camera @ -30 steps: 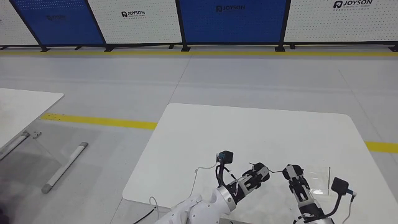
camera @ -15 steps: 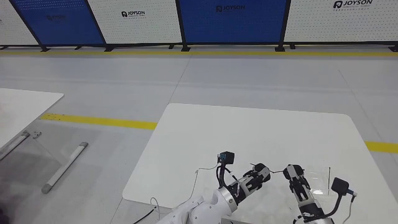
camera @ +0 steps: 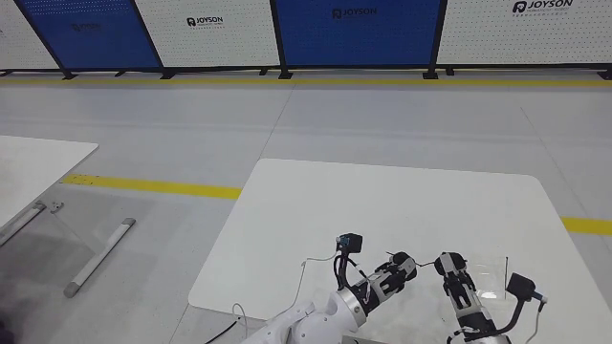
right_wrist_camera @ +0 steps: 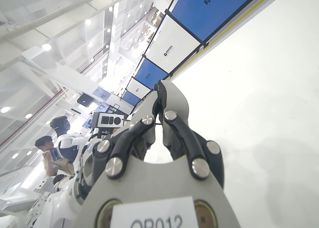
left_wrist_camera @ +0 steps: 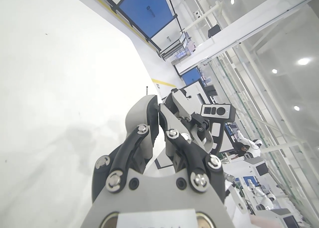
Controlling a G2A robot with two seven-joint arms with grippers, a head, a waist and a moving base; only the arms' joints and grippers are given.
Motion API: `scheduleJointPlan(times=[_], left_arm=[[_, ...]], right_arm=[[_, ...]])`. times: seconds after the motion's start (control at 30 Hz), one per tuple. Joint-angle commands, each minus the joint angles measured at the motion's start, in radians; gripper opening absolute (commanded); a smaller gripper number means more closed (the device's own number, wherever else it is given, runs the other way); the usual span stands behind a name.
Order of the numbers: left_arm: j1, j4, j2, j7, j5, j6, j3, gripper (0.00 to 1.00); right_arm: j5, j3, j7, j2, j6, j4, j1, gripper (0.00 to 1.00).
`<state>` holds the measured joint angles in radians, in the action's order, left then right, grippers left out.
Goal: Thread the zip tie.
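Well above the near part of the white table [camera: 402,201], my two grippers nearly meet tip to tip. My left gripper [camera: 403,266] is shut, and a thin black end of the zip tie [camera: 389,252] sticks out of it. In its own view the left gripper [left_wrist_camera: 157,110] has its pads pressed together, with the right arm's fingers [left_wrist_camera: 178,104] just behind. My right gripper [camera: 447,266] is shut too. In the right wrist view a thin black strip of the zip tie [right_wrist_camera: 156,122] crosses behind the shut right gripper [right_wrist_camera: 159,89]. Most of the tie is hidden.
A thin black stick stands on the table beside the right arm, also seen as the black stick [left_wrist_camera: 147,90] in the left wrist view. The table's far half is bare. Blue and white partition panels [camera: 359,14] stand across the floor.
Almost nothing differs. The left arm's wrist has edged slightly to the right, and both grippers stay shut close together.
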<state>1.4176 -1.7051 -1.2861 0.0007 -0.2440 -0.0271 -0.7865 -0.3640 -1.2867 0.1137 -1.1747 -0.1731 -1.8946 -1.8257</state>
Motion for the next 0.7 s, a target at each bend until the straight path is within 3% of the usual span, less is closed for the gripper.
scheduleJointPlan(times=[0.0, 0.1, 0.17, 0.53, 0.67], left_arm=[[0.0, 0.001, -0.001, 0.002, 0.001, 0.0, -0.001, 0.07], [0.001, 0.001, -0.001, 0.004, 0.001, -0.002, -0.004, 0.07], [0.003, 0.0, -0.001, 0.006, 0.0, -0.004, -0.007, 0.0], [0.008, -0.002, -0.002, -0.003, 0.002, -0.014, -0.012, 0.0], [0.006, 0.0, -0.003, -0.006, 0.003, -0.007, -0.012, 0.13]], right_arm=[[-0.001, -0.002, 0.0, -0.001, 0.001, -0.001, -0.001, 0.0], [0.004, -0.007, 0.001, -0.003, -0.002, 0.001, -0.003, 0.0], [0.011, -0.011, 0.0, -0.003, -0.003, 0.006, -0.003, 0.0], [0.037, -0.025, -0.031, -0.008, -0.014, 0.028, 0.007, 0.0], [0.031, -0.027, -0.03, -0.01, -0.018, 0.024, 0.002, 0.0]])
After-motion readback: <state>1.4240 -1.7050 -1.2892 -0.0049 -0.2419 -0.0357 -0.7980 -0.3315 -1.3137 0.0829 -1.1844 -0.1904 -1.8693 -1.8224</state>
